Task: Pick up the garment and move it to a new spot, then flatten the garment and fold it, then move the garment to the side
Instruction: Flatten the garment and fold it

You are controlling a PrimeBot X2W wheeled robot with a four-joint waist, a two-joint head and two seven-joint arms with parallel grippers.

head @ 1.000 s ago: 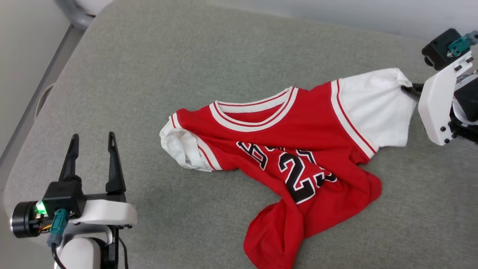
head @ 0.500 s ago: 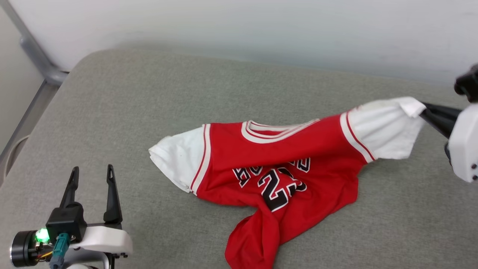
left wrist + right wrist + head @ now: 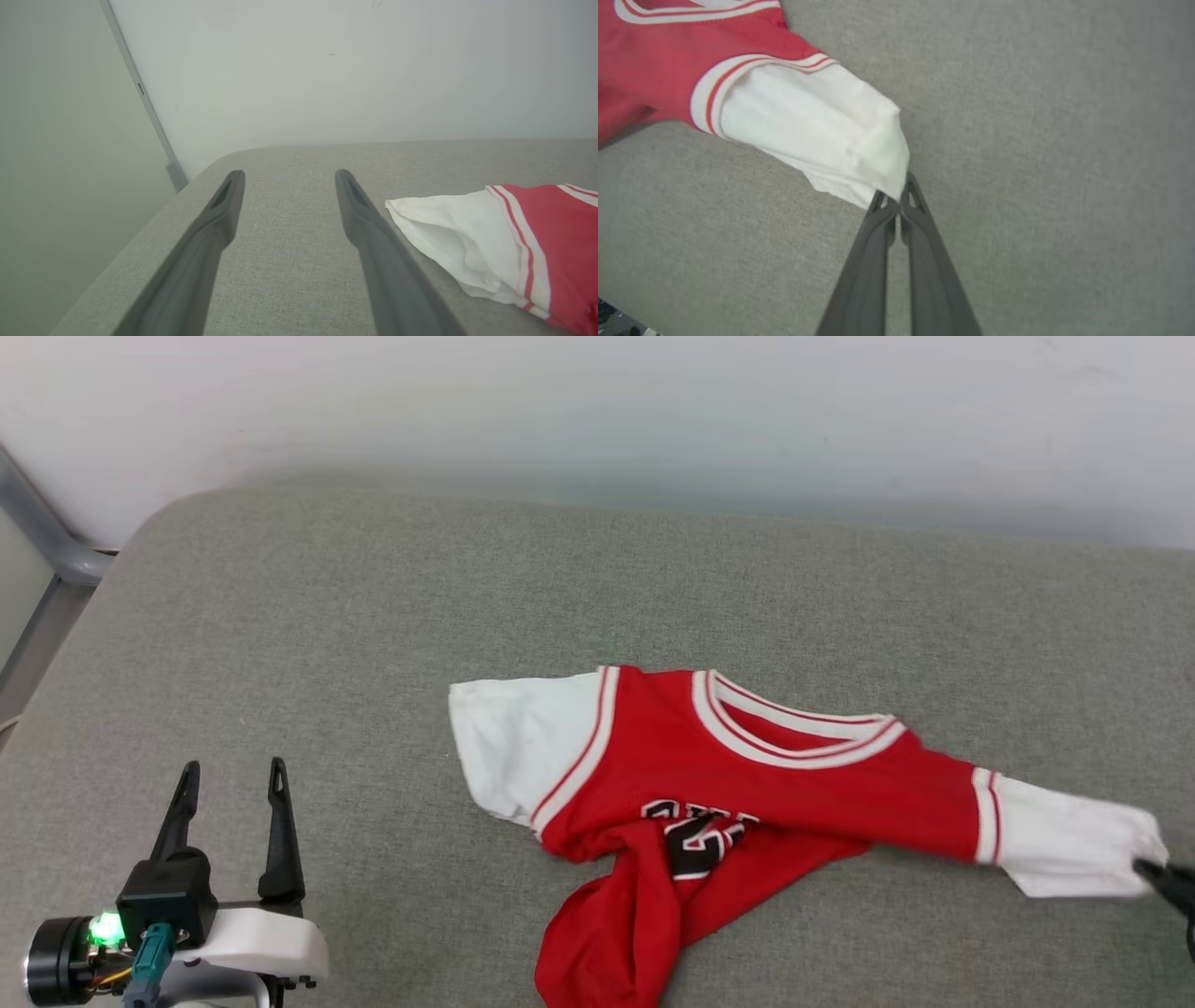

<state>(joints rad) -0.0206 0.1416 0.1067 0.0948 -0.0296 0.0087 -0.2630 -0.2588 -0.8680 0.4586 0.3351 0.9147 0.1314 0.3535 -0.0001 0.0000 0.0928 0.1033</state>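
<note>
Here the right claw (image 3: 893, 197) pinches the garment (image 3: 794, 793) by a sleeve, left claw (image 3: 233, 768) spread wide.

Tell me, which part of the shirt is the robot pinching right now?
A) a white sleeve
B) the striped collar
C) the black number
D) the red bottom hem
A: the right gripper is shut on the end of the shirt's white sleeve, while the left gripper stands open, apart from the cloth.
</note>
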